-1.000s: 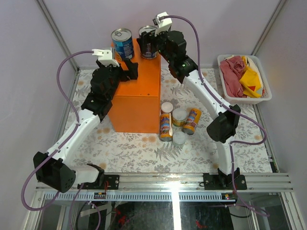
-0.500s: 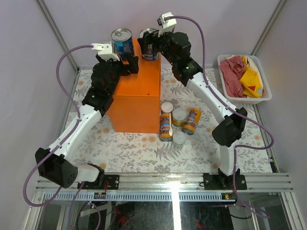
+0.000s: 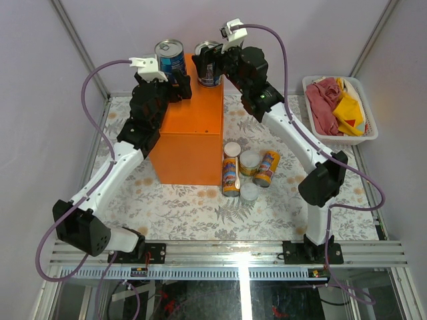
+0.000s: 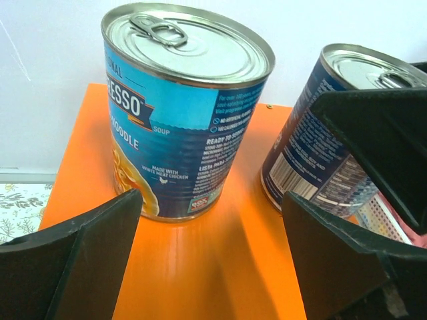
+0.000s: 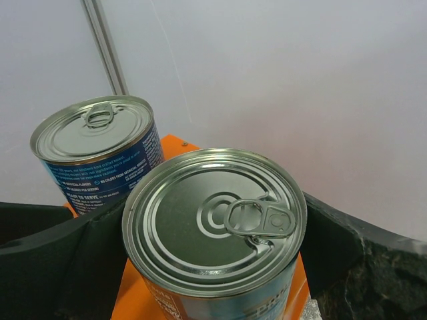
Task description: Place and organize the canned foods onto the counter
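The left gripper, spread wide and empty, has been brought closer to the left can at the counter's far end. Beside it, the right can is between the open fingers of the right gripper.

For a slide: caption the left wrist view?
Left gripper open before a blue soup can on the orange counter, second can alongside.

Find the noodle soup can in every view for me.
Top external: noodle soup can at top centre-left, standing on the orange box.
Left wrist: noodle soup can fills the centre-left, close up.
Right wrist: noodle soup can at the left, further back.
Shared landmark: the other blue can, beside it on the box.
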`<state>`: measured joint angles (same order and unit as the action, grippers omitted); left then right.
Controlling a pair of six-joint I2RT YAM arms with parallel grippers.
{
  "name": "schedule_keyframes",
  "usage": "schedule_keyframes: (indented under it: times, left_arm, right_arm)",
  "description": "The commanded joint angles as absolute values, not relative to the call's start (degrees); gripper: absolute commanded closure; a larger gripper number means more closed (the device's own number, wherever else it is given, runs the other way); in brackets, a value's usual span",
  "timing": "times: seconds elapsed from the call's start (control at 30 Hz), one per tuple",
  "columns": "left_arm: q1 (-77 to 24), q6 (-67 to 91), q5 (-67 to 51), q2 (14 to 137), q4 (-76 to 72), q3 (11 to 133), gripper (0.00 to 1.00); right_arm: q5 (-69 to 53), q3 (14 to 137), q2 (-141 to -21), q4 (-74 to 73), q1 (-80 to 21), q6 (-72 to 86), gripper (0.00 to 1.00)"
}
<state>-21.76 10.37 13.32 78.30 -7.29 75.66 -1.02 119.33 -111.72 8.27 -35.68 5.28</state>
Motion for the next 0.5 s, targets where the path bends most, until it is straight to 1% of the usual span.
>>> schedule_keyframes:
  times: [0.0,0.13,0.23,0.47]
  left_arm:
    - [-20.61,8.81,14.74,79.81,-10.89,78.31,0.16]
    - [-19.32,9.60,13.99,80.30,-11.31,78.29,0.19]
    - [-18.67,10.04,13.40,80.92,-11.59,78.54,0.21]
    - [-17.48,10.02,12.43,82.33,-12.76,79.09,0.22]
  right_arm:
    - [-2.01,121.21,-106.84,16.09,-36.39,6.59,0.01]
    - [-2.02,121.82,-107.69,16.35,-36.36,6.74,0.00]
    - [-2.11,123.01,-109.09,16.62,-36.30,6.95,0.02]
    - [-2.62,125.80,-112.35,17.65,-36.30,7.38,0.06]
